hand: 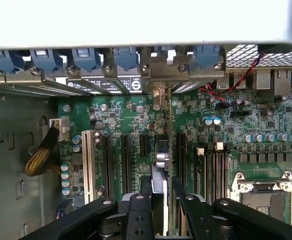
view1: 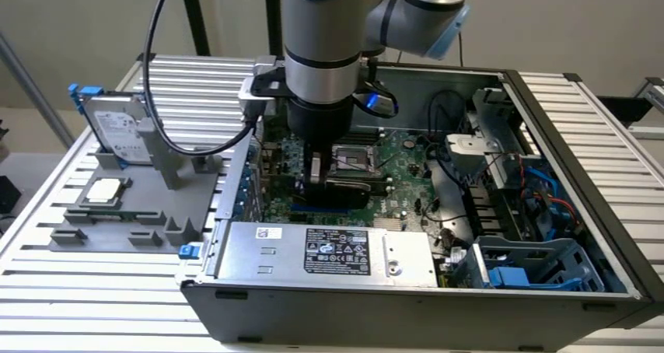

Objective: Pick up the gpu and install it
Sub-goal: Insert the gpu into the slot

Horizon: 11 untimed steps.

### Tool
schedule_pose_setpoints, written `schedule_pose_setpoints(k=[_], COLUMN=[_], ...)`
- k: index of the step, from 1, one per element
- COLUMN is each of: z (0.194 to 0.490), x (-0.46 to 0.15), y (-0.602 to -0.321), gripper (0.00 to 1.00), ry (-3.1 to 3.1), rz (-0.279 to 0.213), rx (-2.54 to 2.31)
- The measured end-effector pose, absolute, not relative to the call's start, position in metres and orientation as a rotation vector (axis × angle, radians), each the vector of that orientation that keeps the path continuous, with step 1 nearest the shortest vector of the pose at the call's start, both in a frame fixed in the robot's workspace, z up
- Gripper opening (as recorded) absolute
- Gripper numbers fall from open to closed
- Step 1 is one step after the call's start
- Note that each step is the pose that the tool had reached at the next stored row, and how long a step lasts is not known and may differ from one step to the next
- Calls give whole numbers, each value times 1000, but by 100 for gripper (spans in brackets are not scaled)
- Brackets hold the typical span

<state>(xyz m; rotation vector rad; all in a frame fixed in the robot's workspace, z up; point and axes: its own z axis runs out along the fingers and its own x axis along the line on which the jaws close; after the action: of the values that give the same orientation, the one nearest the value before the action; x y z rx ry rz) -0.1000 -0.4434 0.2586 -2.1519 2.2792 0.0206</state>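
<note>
Exterior view first: the arm reaches straight down into the open computer case (view1: 581,135), which lies on its side on the slatted metal counter (view1: 93,298). From where I stand, the hand (view1: 330,176) is low over the green motherboard (view1: 410,155), just beside the CPU socket (view1: 358,157). A dark flat card, the gpu (view1: 347,191), sits directly under it. The boxy power supply (view1: 322,252) runs along the near wall of the case. A blue drive cage (view1: 539,263) fills the corner toward the exterior view's right.

Outside the case, toward the exterior view's left, a gray fixture (view1: 135,213) rests on the counter. A silver hard drive (view1: 120,127) with blue rails stands upright in it, and a small square CPU chip (view1: 107,190) lies flat nearby.

On the wrist view, the hand (hand: 161,192) is clenched on the gpu (hand: 159,172), one black finger (hand: 146,186) on each side of it. The card is seen edge-on, standing upright among the long dark expansion slots of the motherboard (hand: 130,112). A white slot (hand: 89,165) lies a few slots away. The card's metal bracket end points at the case's rear wall, where a row of blue clips (hand: 85,57) lines the slot openings. Whether the card's edge is fully down in its slot, I cannot tell. A yellow braided cable (hand: 38,157) curls along the bare case floor beside the board.
</note>
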Motion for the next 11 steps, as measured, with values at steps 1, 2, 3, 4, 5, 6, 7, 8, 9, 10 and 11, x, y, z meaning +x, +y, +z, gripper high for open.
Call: schedule_pose_setpoints(k=[1, 2, 3, 4, 5, 6, 7, 8, 9, 10, 11], z=[258, 258, 258, 257, 257, 257, 257, 257, 256, 256, 256], x=[-100, -100, -100, -101, -101, -101, -102, -102, -102, -102, -103], y=[-443, -443, -442, -442, -442, -442, -442, -442, -442, -442, -442], gripper=[0, 0, 0, 0, 0, 0, 0, 0, 0, 0, 0], ry=[2279, 2280, 2280, 2280, 2280, 2280, 2280, 2280, 2280, 2281, 2281], rz=[20, 20, 19, 19, 19, 19, 19, 18, 18, 17, 16], rx=[-2152, -2152, -2153, -2153, -2153, -2153, -2153, -2153, -2153, -2153, -2154])
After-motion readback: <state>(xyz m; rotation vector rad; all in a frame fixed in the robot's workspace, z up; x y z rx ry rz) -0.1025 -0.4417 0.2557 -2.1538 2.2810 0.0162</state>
